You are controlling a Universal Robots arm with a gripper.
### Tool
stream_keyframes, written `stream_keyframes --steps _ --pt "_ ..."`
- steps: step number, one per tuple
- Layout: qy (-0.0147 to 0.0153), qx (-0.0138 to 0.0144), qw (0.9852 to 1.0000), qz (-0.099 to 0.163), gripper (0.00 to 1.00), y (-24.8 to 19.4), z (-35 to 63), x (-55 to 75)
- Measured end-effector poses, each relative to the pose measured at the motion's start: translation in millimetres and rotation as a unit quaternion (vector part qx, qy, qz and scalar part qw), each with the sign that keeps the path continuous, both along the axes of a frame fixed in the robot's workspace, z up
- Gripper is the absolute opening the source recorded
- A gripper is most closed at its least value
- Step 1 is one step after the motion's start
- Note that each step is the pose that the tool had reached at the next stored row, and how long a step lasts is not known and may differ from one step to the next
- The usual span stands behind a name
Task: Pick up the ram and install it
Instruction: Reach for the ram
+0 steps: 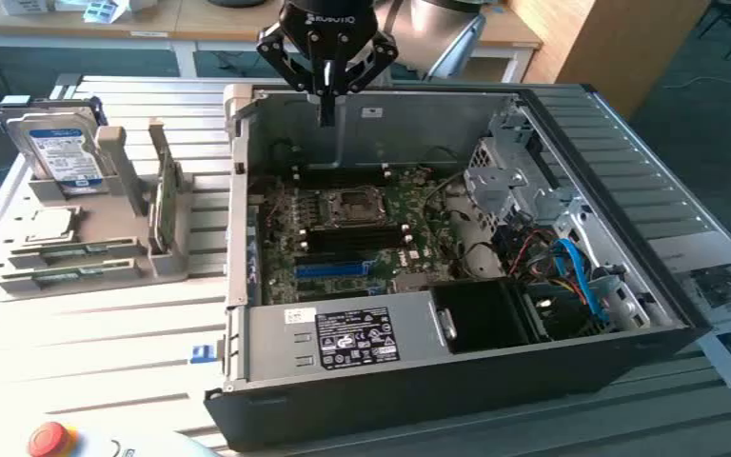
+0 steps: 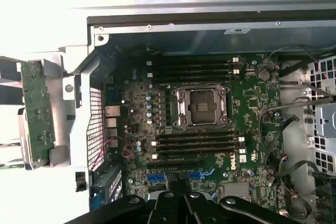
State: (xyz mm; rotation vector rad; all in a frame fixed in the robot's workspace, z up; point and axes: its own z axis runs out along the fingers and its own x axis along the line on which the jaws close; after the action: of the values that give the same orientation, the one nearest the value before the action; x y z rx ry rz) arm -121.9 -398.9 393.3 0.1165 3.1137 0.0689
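Two slim green ram sticks [image 1: 77, 251] lie flat in a grey holder [image 1: 149, 257] on the table, at the exterior view's left of the open computer case [image 1: 467, 343]. My gripper [image 1: 327, 112] hangs above the case's motherboard, fingers shut together with nothing between them, well apart from the ram. In the wrist view the gripper [image 2: 178, 205] looks straight down at the green motherboard [image 2: 252, 103]. Rows of empty black memory slots [image 2: 197, 142] run on both sides of the CPU socket [image 2: 202, 106].
A taller green card [image 2: 35, 111] stands upright in the holder beside the case wall. A hard drive [image 1: 68, 152] stands at the holder's far end. Cables and a blue ribbon [image 1: 575, 271] crowd the case's right side. A red button [image 1: 50, 438] sits at the table's near edge.
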Motion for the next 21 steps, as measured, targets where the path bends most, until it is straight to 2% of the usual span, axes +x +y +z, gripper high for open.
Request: stream_keyframes --steps 9,21 --pt "0.0000 0.0000 1.0000 0.000 0.10 0.3 0.0 -2.5" --pt "0.0000 0.0000 1.0000 0.000 0.10 1.3 0.0 -15.5"
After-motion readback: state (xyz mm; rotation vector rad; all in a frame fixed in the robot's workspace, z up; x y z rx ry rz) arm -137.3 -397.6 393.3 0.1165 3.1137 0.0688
